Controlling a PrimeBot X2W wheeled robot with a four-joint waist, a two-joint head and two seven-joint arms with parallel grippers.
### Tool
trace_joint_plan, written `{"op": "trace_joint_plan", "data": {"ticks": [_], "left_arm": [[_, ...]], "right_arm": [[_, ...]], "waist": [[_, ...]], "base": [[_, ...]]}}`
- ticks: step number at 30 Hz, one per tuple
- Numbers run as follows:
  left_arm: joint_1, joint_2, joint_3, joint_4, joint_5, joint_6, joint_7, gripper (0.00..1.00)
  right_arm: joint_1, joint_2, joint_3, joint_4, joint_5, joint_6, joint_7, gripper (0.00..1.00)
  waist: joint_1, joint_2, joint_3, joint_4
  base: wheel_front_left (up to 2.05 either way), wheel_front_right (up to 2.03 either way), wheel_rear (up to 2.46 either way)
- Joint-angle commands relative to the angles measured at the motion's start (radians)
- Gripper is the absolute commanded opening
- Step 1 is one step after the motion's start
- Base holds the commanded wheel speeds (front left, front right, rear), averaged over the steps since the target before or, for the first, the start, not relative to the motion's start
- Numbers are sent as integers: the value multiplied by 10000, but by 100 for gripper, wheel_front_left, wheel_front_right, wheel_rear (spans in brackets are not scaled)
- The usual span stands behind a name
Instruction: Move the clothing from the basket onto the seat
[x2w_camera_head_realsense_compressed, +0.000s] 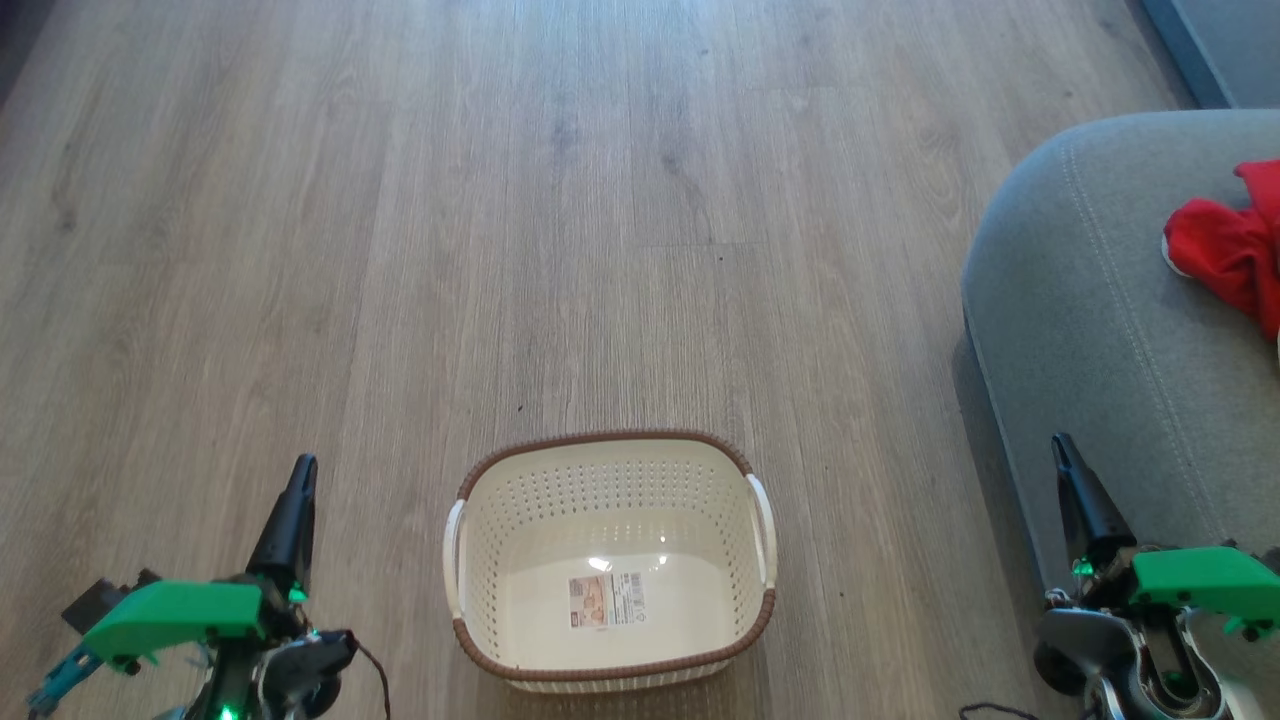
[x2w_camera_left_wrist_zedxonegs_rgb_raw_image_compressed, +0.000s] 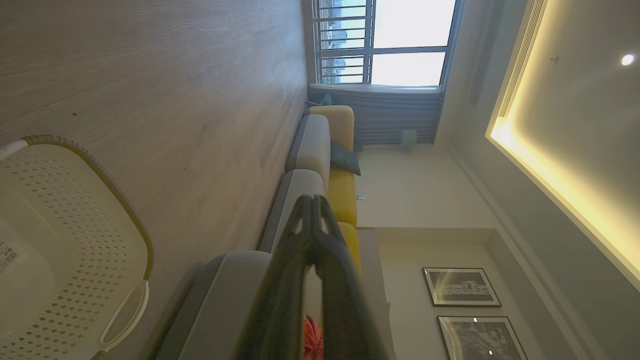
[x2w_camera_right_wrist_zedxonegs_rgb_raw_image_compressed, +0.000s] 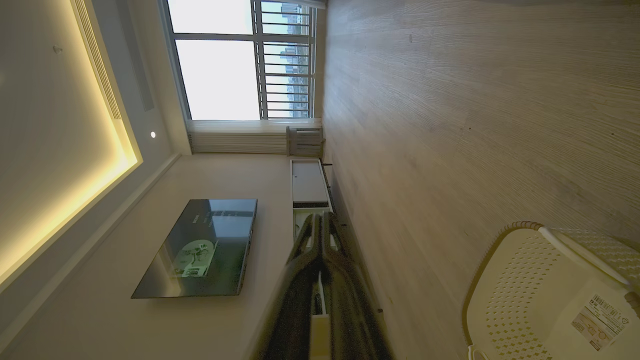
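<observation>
A home living room. Pale grey-brown wood-plank floor spreads across the head view. Mid-frame in the left wrist view runs a long sofa of grey fabric cushions and yellow backs. Two framed black-and-white pictures hang at lower right, and a recessed ceiling with a warm yellow light strip shows at right. The right wrist view has a flat dark wall-mounted television at lower left, a low white cabinet at centre and a tall railed window at top, with what may be city towers beyond. At bottom centre of the head view stands a cream-white perforated plastic laundry basket. Bright red fabric clothing lies on a large grey upholstered seat at right.
</observation>
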Motion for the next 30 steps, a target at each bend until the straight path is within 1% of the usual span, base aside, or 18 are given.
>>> {"op": "trace_joint_plan", "data": {"ticks": [1,30], "left_arm": [[-478,81,348,-332,-56,-94,74,0],[-478,81,347,-332,-56,-94,73,0]], "right_arm": [[-558,-37,170,-391,60,29,56,0],[-558,-37,170,-391,60,29,56,0]], "waist": [[0,0,0,0],[0,0,0,0]], "base": [[0,0,0],[0,0,0]]}}
